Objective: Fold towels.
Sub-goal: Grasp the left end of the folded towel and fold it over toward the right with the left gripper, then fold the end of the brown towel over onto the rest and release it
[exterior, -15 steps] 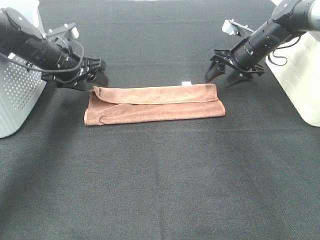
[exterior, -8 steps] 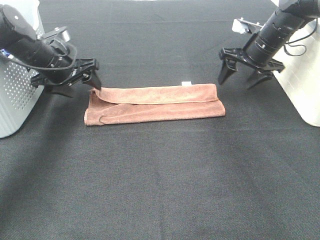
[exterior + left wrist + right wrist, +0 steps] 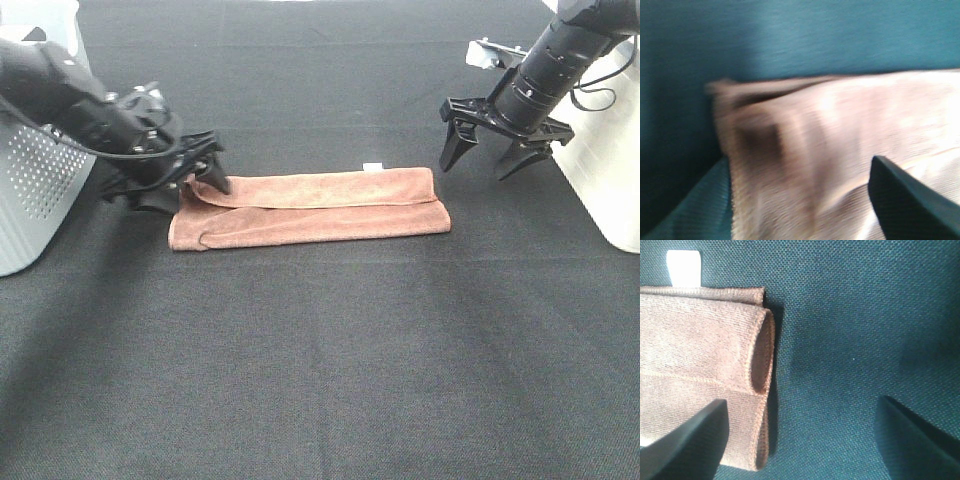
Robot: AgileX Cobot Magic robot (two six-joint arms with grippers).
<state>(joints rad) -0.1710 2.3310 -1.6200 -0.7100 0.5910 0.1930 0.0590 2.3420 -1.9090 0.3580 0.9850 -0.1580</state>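
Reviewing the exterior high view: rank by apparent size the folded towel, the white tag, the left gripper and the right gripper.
1. folded towel, clearly largest.
2. left gripper and right gripper: they look much alike, and the left blends into its arm, so no ranking between them.
3. white tag, smallest.

Reddish-brown towel (image 3: pixel 310 207), folded into a long strip, flat on black tabletop (image 3: pixel 330 350), small white tag (image 3: pixel 372 166) at far edge, left end effector (image 3: pixel 192 182), jaws apart, at strip's left end, right end effector (image 3: pixel 475 172), jaws spread, tips down, just beyond far right corner
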